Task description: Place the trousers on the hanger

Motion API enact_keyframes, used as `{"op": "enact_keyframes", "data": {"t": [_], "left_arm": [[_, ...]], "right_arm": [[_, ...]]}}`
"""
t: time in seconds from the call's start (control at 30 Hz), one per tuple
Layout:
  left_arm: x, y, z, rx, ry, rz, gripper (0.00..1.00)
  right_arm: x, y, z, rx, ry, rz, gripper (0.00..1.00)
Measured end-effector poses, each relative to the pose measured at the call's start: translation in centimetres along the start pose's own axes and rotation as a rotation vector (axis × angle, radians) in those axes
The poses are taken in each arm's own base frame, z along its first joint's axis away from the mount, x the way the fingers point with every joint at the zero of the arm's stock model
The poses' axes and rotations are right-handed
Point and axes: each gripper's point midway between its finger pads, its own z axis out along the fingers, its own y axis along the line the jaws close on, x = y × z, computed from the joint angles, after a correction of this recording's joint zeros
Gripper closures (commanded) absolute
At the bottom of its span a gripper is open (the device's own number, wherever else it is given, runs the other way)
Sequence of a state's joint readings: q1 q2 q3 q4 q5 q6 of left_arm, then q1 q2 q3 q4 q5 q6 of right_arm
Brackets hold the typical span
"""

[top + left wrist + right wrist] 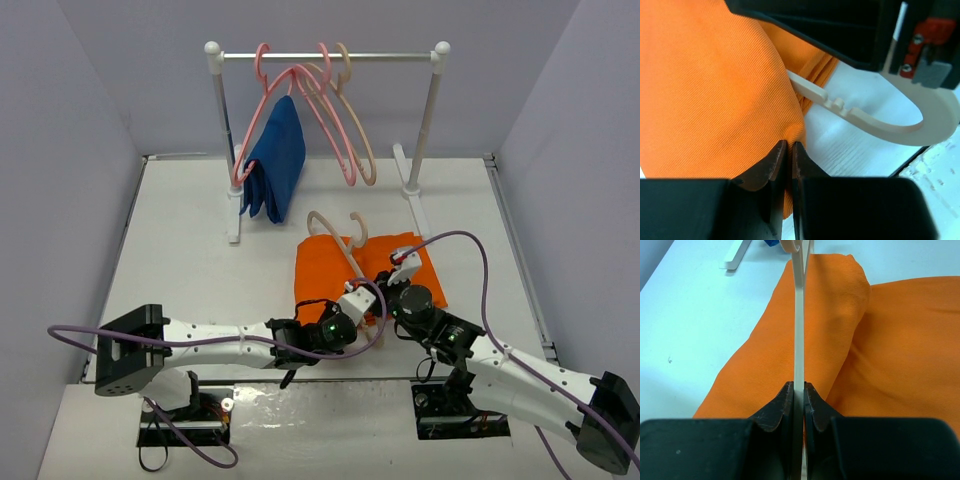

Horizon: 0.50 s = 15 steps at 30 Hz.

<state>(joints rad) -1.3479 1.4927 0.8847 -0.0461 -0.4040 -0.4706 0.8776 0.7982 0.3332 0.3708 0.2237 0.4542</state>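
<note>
The orange trousers (325, 268) lie bunched on the white table in front of both arms. Across them is held the cream hanger (318, 216), its hook toward the rack. In the left wrist view my left gripper (789, 147) is shut on a fold at the edge of the trousers (705, 90), and the hanger's curved end (890, 130) is held up above the table just beyond. My right gripper (799, 387) is shut on the thin edge of the hanger (799, 330), which runs straight away from the jaws over the trousers (890, 340). From above, the left gripper (362, 296) and right gripper (403, 262) sit close together.
A white clothes rack (330, 57) stands at the back, carrying pink hangers (320, 110) and a dark blue garment (280, 160). Its feet (412, 185) reach forward onto the table. Grey walls close in left, right and behind.
</note>
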Motion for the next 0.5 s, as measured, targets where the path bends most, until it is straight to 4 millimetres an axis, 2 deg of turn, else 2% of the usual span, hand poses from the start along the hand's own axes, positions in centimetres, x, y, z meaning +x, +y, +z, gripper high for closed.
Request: {"op": "enact_keyframes", "data": {"t": [0.2,0.5], "left_arm": [[-1.8,0.2,-0.6,0.006,-0.089,-0.048,1.00],[-6.7,0.8,-0.2,0.008,-0.270,-0.173,1.00]], "right_arm": [[-0.3,0.2,-0.6,-0.013,-0.003,0.015,1.00],[-0.4,0.6,-0.9,-0.035,-0.002,0.030,1.00]]}}
